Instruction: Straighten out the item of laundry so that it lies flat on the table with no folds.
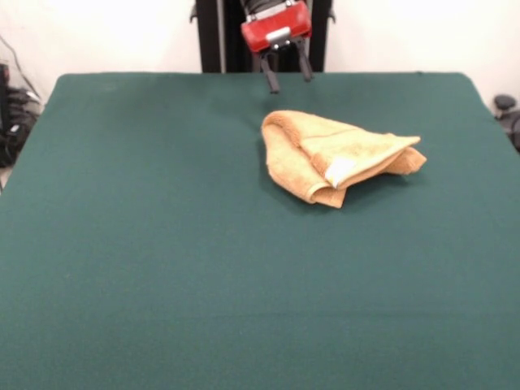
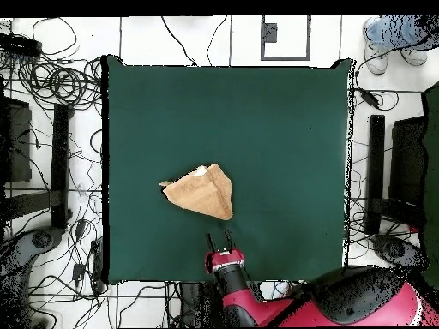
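The tan-orange towel (image 1: 333,157) lies crumpled and folded over itself on the dark green table (image 1: 162,244), right of centre toward the far side. A white tag (image 1: 341,171) shows on its near fold. In the overhead view the towel (image 2: 203,193) is a folded wedge near the middle of the table (image 2: 283,128). My gripper (image 1: 287,73) hangs above the far table edge, just behind the towel and apart from it. Its two dark fingers (image 1: 270,75) are spread and hold nothing. It also shows in the overhead view (image 2: 219,240), below the towel.
Black stands and tangled cables (image 2: 60,94) lie on the floor around the table. The robot's pedestal (image 1: 231,32) stands behind the far edge. A person's shoes (image 2: 399,34) show at the overhead view's top right corner.
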Controlling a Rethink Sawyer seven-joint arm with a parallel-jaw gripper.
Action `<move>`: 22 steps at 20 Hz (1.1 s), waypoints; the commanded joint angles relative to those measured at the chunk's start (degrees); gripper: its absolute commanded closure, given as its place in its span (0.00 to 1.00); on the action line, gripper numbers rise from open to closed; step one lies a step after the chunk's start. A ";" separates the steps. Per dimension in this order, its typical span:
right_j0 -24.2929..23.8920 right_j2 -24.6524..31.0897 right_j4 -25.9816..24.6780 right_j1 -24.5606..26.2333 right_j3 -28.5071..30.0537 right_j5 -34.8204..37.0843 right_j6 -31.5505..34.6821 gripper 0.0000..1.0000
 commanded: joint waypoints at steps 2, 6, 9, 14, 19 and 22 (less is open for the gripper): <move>2.53 4.26 1.31 -1.92 -4.88 0.90 8.89 0.00; 2.89 4.03 0.56 -1.18 -5.32 -0.44 8.11 0.00; 4.97 0.64 1.22 0.65 -5.42 3.16 6.05 0.00; 5.52 -5.14 1.19 6.39 -7.22 4.19 4.26 0.00; 5.72 -6.56 4.00 10.00 -9.78 -1.47 3.11 0.00; 6.30 -7.56 7.79 10.04 -9.31 -5.29 1.86 0.00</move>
